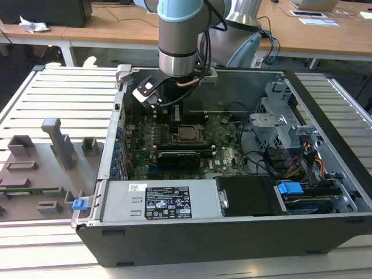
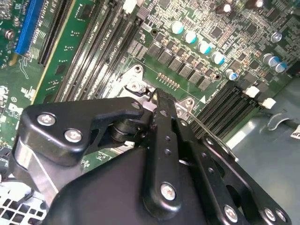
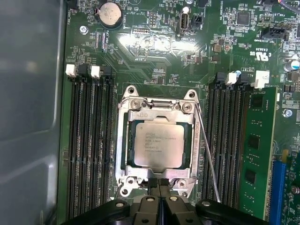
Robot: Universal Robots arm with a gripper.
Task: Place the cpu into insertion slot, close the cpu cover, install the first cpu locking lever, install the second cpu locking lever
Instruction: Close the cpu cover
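Stage: the cpu (image 3: pixel 158 144) sits flat in the socket (image 3: pixel 129 150) and the cover (image 3: pixel 123 140) lies down around it, so by this look 2 of the 4 steps are done and the lever work is in hand.
Gripper: the gripper (image 3: pixel 158 183) has its 2 fingers pressed together with nothing visible between them; the tips sit at the middle of the socket edge farthest from the coin battery (image 3: pixel 108 13).
Cpu from gripper: straight ahead of the fingertips, just past the cover's near bar, close but apart from them.
Cpu facing: metal top up, its edges square with the socket; being square, it has no long axis.
Lever: 1 thin wire lever (image 3: pixel 209 159) runs along the socket side that faces the green memory stick (image 3: pixel 257 154). Its long axis roughly follows the memory slots (image 3: pixel 89 150), but it splays away from the socket toward the gripper end, so it seems unlatched.
Other lever: cannot tell how it stands.
Setting: in the exterior view the arm reaches down into the open computer case (image 1: pixel 325 232), which rests on a ribbed tabletop (image 1: pixel 64 87).
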